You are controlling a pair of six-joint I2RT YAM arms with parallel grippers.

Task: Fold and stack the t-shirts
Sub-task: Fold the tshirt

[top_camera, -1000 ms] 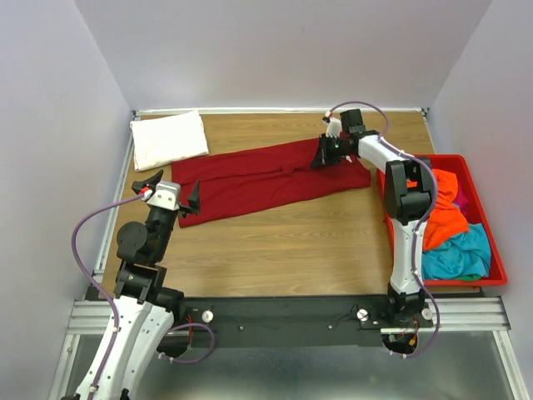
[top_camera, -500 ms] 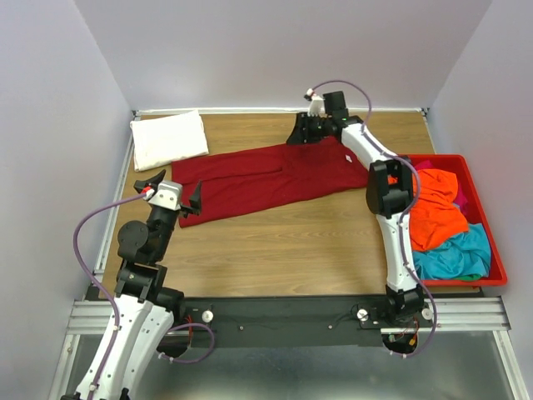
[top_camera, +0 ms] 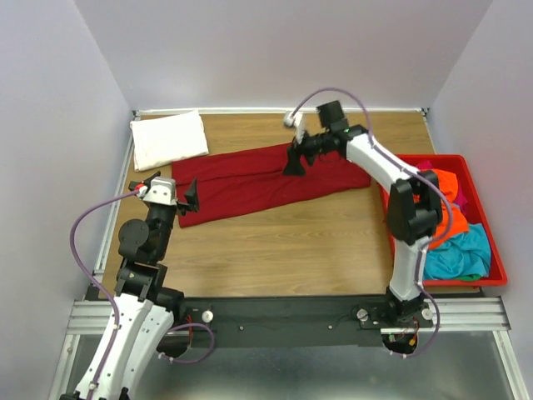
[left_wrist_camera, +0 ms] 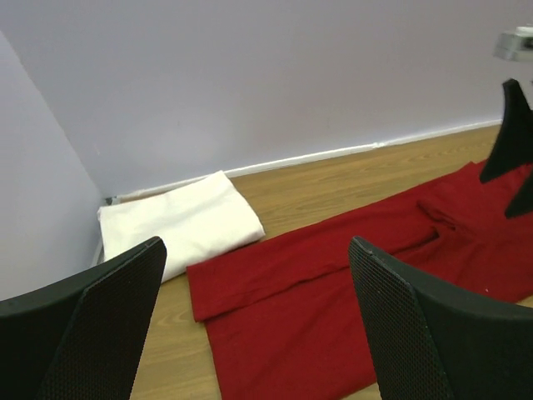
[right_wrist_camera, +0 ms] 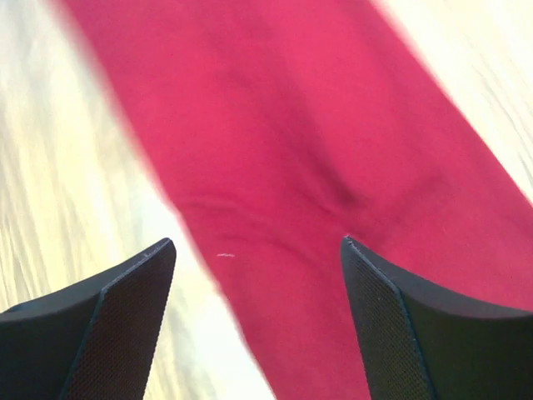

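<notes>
- A wood-grain tabletop (top_camera: 275,242) is filling the middle of the overhead view.
- Plain lilac-grey walls are boxing it in: a back wall (top_camera: 275,50), a left wall (top_camera: 50,125) and a right wall (top_camera: 500,100).
- A white trim strip (top_camera: 250,110) is running along the table's far edge.
- A slotted aluminium rail (top_camera: 466,315) is spanning the near edge.
- Soft, even light is leaving only faint shadows.

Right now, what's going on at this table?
The dark red t-shirt lies as a long strip across the table. The right gripper hovers over it, jaws open, holding nothing. The left gripper is open by its left end. A folded white t-shirt sits far left; more shirts fill the red bin.
</notes>
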